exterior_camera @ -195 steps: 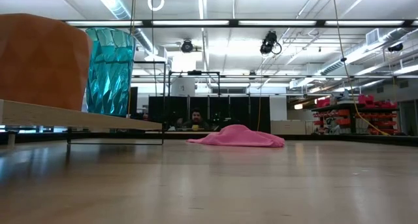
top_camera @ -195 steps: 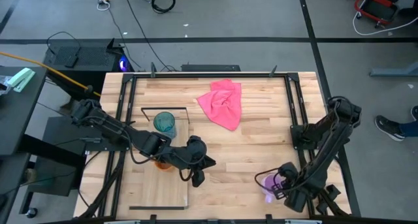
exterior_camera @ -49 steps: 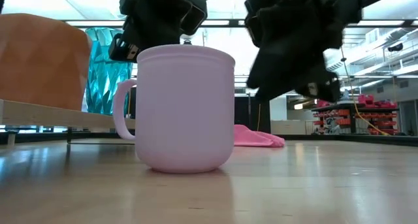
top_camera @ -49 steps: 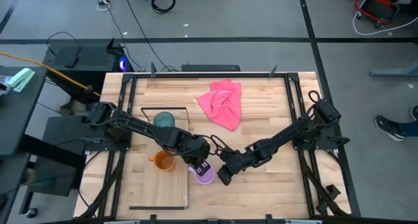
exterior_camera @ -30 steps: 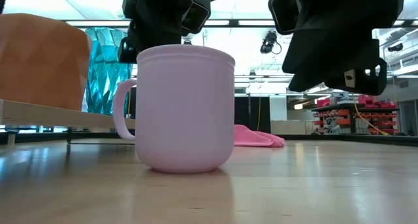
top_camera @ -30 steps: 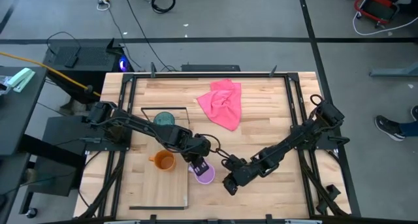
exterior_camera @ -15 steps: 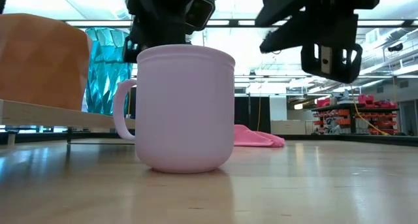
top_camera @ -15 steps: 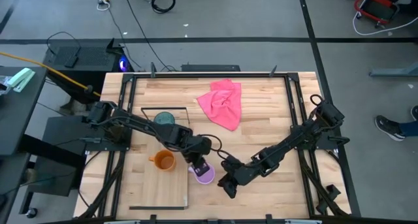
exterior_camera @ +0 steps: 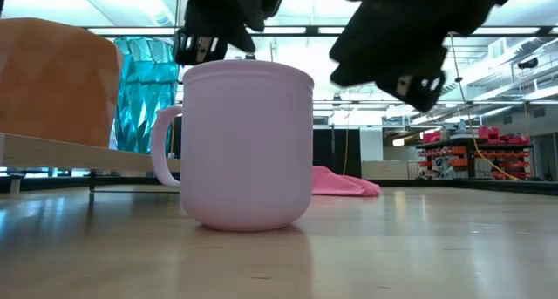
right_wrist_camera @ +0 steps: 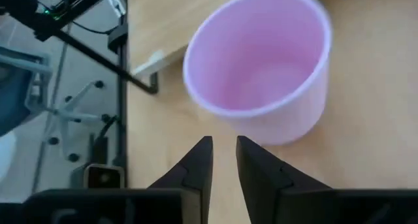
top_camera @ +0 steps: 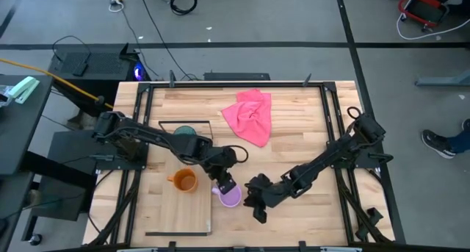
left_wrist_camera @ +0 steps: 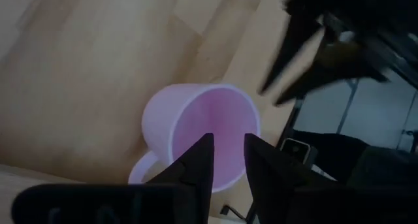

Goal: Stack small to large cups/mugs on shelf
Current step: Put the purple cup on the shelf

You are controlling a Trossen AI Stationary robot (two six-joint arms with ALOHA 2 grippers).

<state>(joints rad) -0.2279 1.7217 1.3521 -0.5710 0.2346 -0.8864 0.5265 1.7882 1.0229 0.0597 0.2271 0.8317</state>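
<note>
On the slatted wooden tabletop (top_camera: 294, 127): lilac-purple handled mug (top_camera: 230, 197), upright, beside the shelf.
Left gripper (top_camera: 222, 186): narrowly parted over its rim.
Right gripper (top_camera: 252, 199): swung closer, narrowly parted, empty.

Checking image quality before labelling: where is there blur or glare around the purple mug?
Right wrist view: the purple mug has a smeared rim. Low view: ceiling lights silhouette both grippers above the mug. Left wrist view: the other arm is a blurred dark shape.

A matt, smooth lilac mug (exterior_camera: 247, 142) stands on pale wood planks (top_camera: 294, 149) near soft pink cloth (top_camera: 250, 116).
</note>
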